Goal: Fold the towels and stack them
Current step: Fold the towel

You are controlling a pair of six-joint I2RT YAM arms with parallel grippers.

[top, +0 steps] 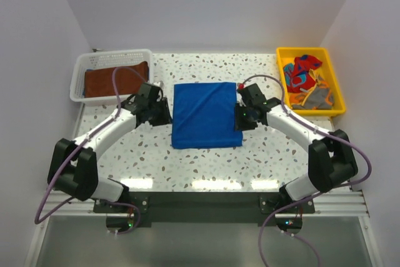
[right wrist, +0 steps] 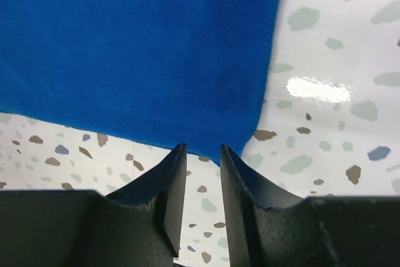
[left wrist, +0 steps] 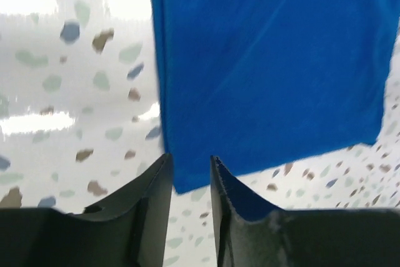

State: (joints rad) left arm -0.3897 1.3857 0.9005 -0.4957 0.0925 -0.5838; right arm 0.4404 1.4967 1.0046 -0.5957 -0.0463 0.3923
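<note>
Towels fill both containers: rust-brown towel in white lattice basket, upper left; red-and-blue towel in yellow tray, upper right. Folded blue towel lies centre between left gripper and right gripper, jaws narrowly parted, empty.

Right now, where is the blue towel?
In the top view, the blue towel lies flat at the centre of the table, between the left end effector and the right end effector.
</note>
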